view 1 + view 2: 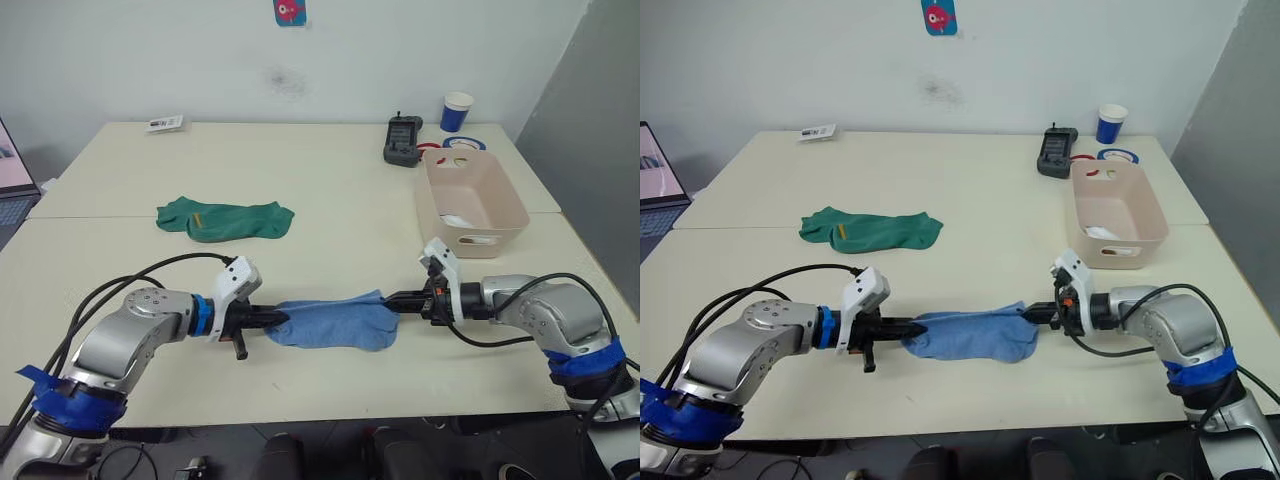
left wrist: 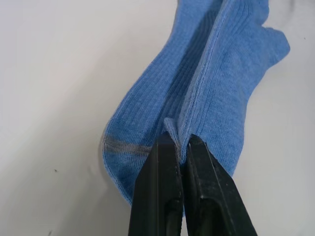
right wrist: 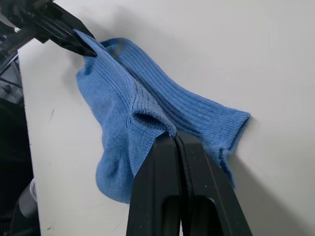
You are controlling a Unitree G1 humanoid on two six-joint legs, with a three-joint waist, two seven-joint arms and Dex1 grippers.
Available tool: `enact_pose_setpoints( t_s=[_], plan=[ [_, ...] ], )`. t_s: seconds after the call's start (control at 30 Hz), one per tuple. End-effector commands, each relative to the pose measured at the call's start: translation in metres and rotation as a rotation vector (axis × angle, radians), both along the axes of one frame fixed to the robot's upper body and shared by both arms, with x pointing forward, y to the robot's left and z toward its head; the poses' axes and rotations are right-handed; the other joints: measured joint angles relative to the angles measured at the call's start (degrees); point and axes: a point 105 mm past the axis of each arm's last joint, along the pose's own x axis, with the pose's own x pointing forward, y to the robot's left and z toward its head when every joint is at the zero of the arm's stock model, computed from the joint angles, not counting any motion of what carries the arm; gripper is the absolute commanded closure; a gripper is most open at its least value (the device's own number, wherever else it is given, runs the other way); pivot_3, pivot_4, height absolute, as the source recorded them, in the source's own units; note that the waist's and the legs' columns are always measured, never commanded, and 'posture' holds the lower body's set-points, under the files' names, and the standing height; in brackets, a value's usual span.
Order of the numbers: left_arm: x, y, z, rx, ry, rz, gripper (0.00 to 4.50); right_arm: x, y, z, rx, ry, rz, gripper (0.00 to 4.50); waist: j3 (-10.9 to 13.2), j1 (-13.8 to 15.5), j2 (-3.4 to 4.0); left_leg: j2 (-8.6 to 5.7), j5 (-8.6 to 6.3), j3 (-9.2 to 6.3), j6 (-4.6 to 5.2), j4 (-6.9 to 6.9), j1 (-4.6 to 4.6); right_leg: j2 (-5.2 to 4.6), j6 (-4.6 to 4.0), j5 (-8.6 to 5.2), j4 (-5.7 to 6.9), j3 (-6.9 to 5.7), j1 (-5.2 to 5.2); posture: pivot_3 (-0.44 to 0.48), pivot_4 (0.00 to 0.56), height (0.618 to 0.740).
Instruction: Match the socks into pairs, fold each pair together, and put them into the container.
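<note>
Your left hand (image 1: 268, 318) and right hand (image 1: 400, 298) each pinch an end of the light blue pair (image 1: 335, 322) near the bench's front edge, white already in the container (image 1: 500, 205), the green pair (image 1: 225, 218) unfolded mid-bench.

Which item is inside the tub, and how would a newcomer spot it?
Start at the pale table and go to its right edge, where the beige-pink tub stands. On its floor lies a small white bundle, likely socks. It is white and contained, unlike the green socks and blue socks on the tabletop.
</note>
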Motion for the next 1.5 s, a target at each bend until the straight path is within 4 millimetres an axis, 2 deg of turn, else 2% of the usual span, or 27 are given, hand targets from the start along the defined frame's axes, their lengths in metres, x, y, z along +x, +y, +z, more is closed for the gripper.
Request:
enact_pose_setpoints(
  t_s=[0.03,0.4,0.5,0.7,0.87,0.9,1.0,1.1,1.23,1.5],
  plan=[
    [0.006,-0.002,0.005,0.006,-0.016,0.01,4.47,0.009,-0.001,0.009,-0.01,-0.042,-0.013,4.5,0.0,0.0,0.0,0.0,0.0,0.0,0.0,0.0,0.0,0.0,0.0,0.0,0.0,0.0,0.0,0.0,0.15,0.74],
    [0.009,-0.012,-0.003,0.021,0.001,-0.001,4.47,0.015,-0.002,0.007,-0.019,-0.028,-0.03,4.5,0.0,-0.01,0.0,0.0,0.0,-0.01,0.0,0.0,0.0,0.0,0.0,0.0,0.01,0.0,0.0,0.0,0.15,0.74],
    [0.015,-0.016,0.004,-0.018,-0.034,0.01,3.78,0.017,-0.005,0.008,-0.016,-0.044,-0.045,3.81,0.0,0.02,0.0,0.0,0.0,-0.01,0.0,0.0,-0.01,0.0,0.0,0.0,0.01,0.0,0.0,0.0,0.15,0.74],
    [0.02,-0.006,0.017,-0.083,-0.034,0.093,1.89,0.016,-0.022,0.025,0.019,-0.091,-0.112,1.7,0.0,0.0,0.0,0.0,0.0,-0.04,0.0,0.0,-0.03,-0.01,0.0,0.0,0.01,0.0,-0.02,0.0,0.15,0.74],
    [0.027,-0.006,0.033,-0.198,-0.098,0.159,0.27,0.004,-0.016,0.038,0.05,-0.174,-0.093,0.0,0.0,-0.02,0.0,0.02,0.0,-0.09,0.0,0.01,-0.01,-0.01,0.0,0.0,0.02,0.0,-0.01,0.0,0.15,0.74],
    [0.028,-0.005,0.036,-0.222,-0.11,0.175,0.04,0.001,-0.013,0.039,0.054,-0.194,-0.084,0.0,0.0,-0.01,0.0,0.02,0.0,-0.09,0.0,0.01,-0.01,-0.01,0.01,0.01,0.02,0.01,-0.01,0.0,0.15,0.74],
    [0.023,0.001,0.038,-0.256,-0.115,0.185,0.04,-0.003,-0.008,0.031,0.033,-0.23,-0.078,0.0,0.0,-0.13,0.0,0.03,0.0,-0.11,0.0,0.01,-0.01,-0.01,0.01,0.01,0.02,0.01,-0.01,0.0,0.15,0.74],
    [0.01,0.01,0.032,-0.208,-0.118,0.139,0.04,0.0,-0.01,0.021,0.012,-0.225,-0.119,0.0,0.0,-0.29,0.0,0.05,0.0,-0.08,0.0,-0.02,0.03,-0.01,0.01,0.0,0.02,0.04,-0.01,0.0,0.15,0.74],
    [0.002,0.021,0.02,-0.14,-0.127,0.096,0.04,0.003,-0.009,0.013,0.025,-0.194,-0.147,0.0,0.0,-0.05,0.0,0.05,0.01,-0.08,-0.01,-0.02,0.03,-0.01,0.0,0.01,0.04,0.01,-0.01,0.0,0.15,0.74],
    [-0.002,0.017,0.008,-0.06,-0.168,-0.069,0.04,0.014,-0.006,-0.004,0.014,-0.154,-0.166,0.0,0.0,0.1,0.0,-0.02,0.0,0.15,-0.01,-0.02,-0.01,-0.03,-0.01,0.01,-0.03,0.04,-0.01,0.0,0.15,0.74]
  ],
)
